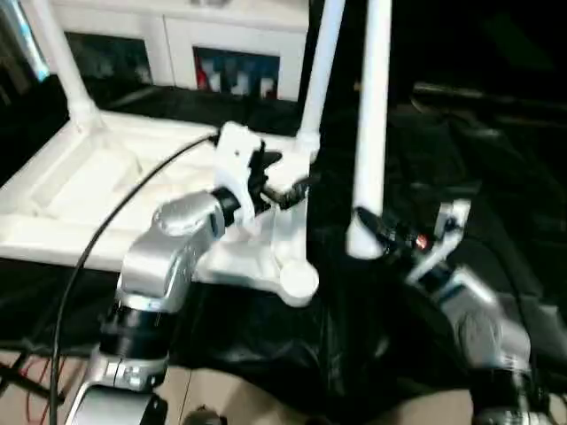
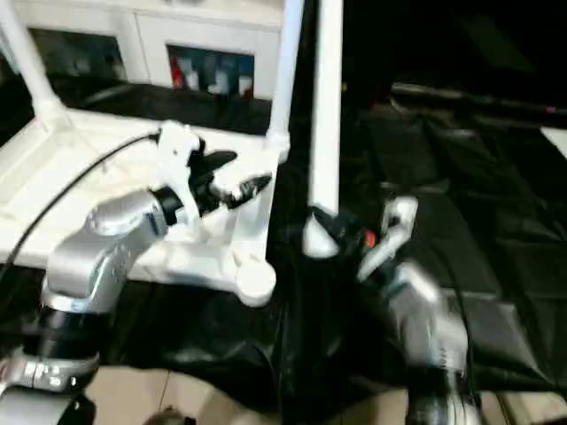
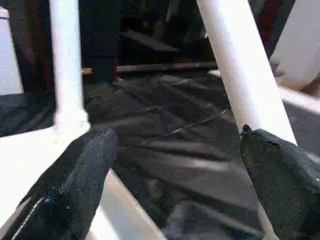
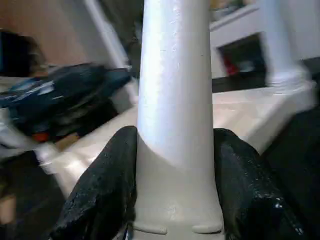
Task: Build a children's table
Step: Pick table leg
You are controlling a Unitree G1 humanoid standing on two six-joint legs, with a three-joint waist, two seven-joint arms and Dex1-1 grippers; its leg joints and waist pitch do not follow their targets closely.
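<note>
The children's table top [image 1: 97, 177] lies upside down on black cloth, ribbed underside up. One white leg [image 1: 60, 62] stands in its far left corner and another leg [image 1: 319, 80] in its far right corner. My left gripper [image 1: 285, 175] hovers open over the top's right edge, nothing between its fingers [image 3: 75, 175]. My right gripper [image 4: 175, 200] is shut on the thick lower end of a third leg [image 1: 372, 115], held upright just right of the top. The round near right corner socket [image 1: 297, 279] lies below and left of that leg's base.
A white cabinet [image 1: 221, 44] with glass doors stands behind the table top. Black cloth [image 1: 461, 159] covers the floor to the right. A black cable [image 1: 115, 212] runs over the table top to my left wrist.
</note>
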